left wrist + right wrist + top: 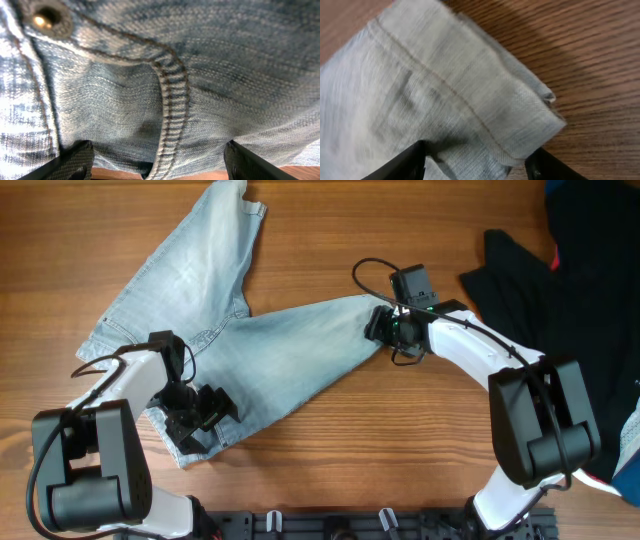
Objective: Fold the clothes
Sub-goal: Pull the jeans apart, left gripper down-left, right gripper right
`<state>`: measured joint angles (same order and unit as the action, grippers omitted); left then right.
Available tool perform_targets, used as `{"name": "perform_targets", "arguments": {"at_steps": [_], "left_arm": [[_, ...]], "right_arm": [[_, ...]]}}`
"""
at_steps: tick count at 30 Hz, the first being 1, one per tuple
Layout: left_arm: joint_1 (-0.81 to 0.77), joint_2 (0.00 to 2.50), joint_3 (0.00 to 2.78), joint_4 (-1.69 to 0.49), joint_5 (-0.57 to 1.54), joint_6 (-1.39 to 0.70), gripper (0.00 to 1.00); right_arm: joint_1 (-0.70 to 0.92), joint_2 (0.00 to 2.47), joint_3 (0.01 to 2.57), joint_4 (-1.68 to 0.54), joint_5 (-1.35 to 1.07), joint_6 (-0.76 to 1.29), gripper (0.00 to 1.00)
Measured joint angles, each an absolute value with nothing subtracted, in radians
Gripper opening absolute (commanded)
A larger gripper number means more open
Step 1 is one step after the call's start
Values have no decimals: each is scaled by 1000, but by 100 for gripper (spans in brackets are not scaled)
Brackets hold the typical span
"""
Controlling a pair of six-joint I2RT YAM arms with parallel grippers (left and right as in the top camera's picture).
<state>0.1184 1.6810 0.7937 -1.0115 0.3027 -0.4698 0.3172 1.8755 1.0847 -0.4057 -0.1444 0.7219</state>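
Note:
The pale light-blue denim trousers [280, 350] lie spread on the wooden table, one leg pointing to the far left, the other to the right. My left gripper [200, 415] is at the waistband end near the front left. In the left wrist view its fingers [157, 162] are wide apart, with a stitched seam and a rivet of the denim [200, 75] between and above them. My right gripper [382, 328] is at the hem of the right leg. In the right wrist view its fingers [477, 162] are open and straddle the folded hem [445, 85].
A large black garment [570, 290] lies at the right side of the table, close to the right arm. More cloth shows at the right edge [630, 440]. Bare wood [400, 450] lies in front of the trousers.

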Motion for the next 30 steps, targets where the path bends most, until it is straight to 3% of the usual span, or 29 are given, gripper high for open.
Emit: {"name": "perform_targets", "arguments": {"at_steps": [2, 4, 6, 8, 9, 13, 19, 28, 30], "left_arm": [[118, 1681, 794, -1011, 303, -470, 84], [118, 1681, 794, -1011, 303, -470, 84], [118, 1681, 794, -1010, 302, -473, 84], [118, 1681, 794, -1009, 303, -473, 84], [118, 1681, 794, -1009, 303, -473, 84], [118, 1681, 794, -1006, 299, -478, 72], [115, 1677, 794, -979, 321, -484, 72], [111, 1671, 795, -947, 333, -495, 71], [120, 1671, 795, -941, 334, -500, 71]], "right_arm": [[317, 1876, 1086, -406, -123, 815, 57], [317, 1878, 1089, -418, -90, 905, 41], [317, 1881, 1089, -429, -47, 960, 36], [317, 1882, 1089, -432, -16, 990, 7], [315, 1883, 1089, -439, -2, 999, 4], [272, 1887, 1089, -464, -6, 952, 4], [169, 1773, 1073, -684, 33, 710, 4], [161, 1612, 1070, -1044, 155, 660, 4], [161, 1612, 1070, -1071, 147, 660, 11]]}}
